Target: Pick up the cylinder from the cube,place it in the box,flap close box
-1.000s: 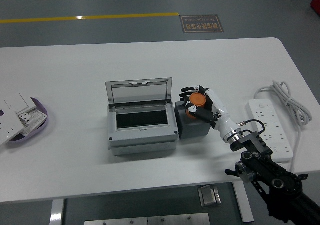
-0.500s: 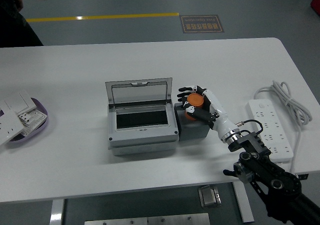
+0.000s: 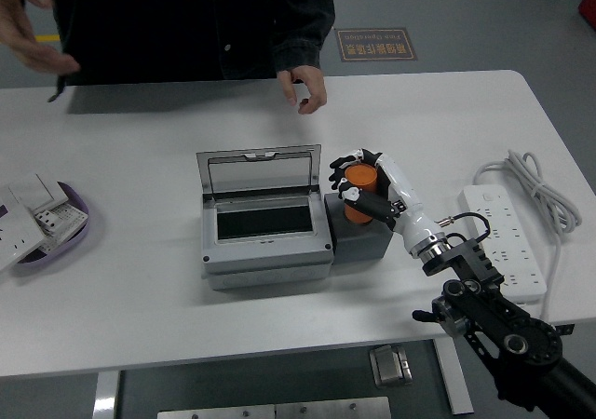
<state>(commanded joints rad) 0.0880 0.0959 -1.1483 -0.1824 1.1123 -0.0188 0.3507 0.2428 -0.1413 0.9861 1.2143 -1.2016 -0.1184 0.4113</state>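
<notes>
Right robot hand point(image 3: 361, 188) clamped on orange cylinder point(image 3: 359, 192), which sits over the grey cube point(image 3: 361, 237) beside the open grey box point(image 3: 264, 222). White tabletop point(image 3: 140, 289): power strip point(image 3: 507, 239) far right, purple tray of switch plates point(image 3: 42, 225) left. Person's hand point(image 3: 304, 86) over far edge; grey floor with yellow line point(image 3: 340, 26).

I see my right hand point(image 3: 365, 188): white shell, black fingers point(image 3: 343, 162), metal wrist ring, thin cable, black jointed arm point(image 3: 498, 331) with round screwed housings. Person point(image 3: 186, 19) wears dark long-sleeved top.
</notes>
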